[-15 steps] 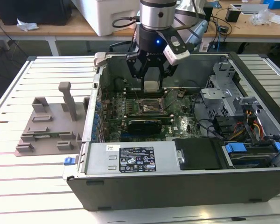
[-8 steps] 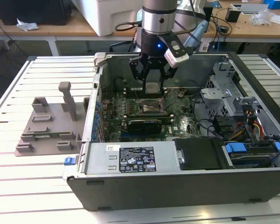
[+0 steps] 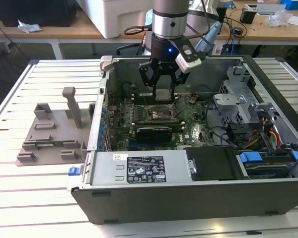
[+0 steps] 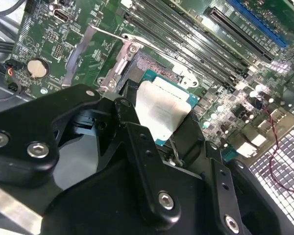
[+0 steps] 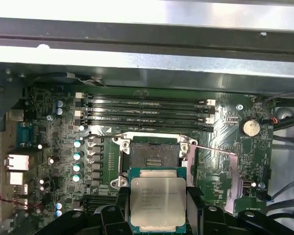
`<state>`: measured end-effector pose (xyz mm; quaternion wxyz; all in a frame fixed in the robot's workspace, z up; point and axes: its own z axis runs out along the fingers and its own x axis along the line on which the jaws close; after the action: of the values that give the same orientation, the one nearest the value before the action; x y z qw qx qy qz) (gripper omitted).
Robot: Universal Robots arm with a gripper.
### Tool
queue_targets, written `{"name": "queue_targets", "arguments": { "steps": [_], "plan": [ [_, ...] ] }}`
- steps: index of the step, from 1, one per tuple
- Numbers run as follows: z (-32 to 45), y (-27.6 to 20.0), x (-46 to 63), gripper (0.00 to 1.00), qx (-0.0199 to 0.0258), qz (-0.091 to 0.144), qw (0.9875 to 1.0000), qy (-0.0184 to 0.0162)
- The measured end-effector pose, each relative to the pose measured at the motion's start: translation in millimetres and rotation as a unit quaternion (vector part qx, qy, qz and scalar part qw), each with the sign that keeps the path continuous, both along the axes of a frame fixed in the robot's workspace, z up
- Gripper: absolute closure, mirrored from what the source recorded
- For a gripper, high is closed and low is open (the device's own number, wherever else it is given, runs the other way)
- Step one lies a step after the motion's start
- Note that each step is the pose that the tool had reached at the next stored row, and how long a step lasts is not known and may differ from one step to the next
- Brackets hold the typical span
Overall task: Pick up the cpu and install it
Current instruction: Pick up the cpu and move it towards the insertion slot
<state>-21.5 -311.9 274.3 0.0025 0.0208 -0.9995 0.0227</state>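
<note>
Silvery metal cpu (image 5: 158,201), matt black gripper (image 3: 164,91)

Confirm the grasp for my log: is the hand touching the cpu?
Touching. The first wrist view shows the hand's fingers pressed against opposite edges of the cpu.

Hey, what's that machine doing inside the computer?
A robot arm's tool is gripping the cpu, a small silvery chip, inside an open computer case. The chip hangs above the motherboard's socket, which is open and empty. The chip is not yet seated.
</note>
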Motion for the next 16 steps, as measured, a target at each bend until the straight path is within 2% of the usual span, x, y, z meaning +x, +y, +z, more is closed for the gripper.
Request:
{"name": "queue_targets", "arguments": {
  "steps": [12, 16],
  "plan": [
    [-14.2, 0.0, 2.0, 0.46, -0.0011, 0.000, 1.0000, 0.0000],
    [-14.9, 0.0, 2.0, 0.46, -0.0012, 0.000, 1.0000, 0.0001]
  ]
}}
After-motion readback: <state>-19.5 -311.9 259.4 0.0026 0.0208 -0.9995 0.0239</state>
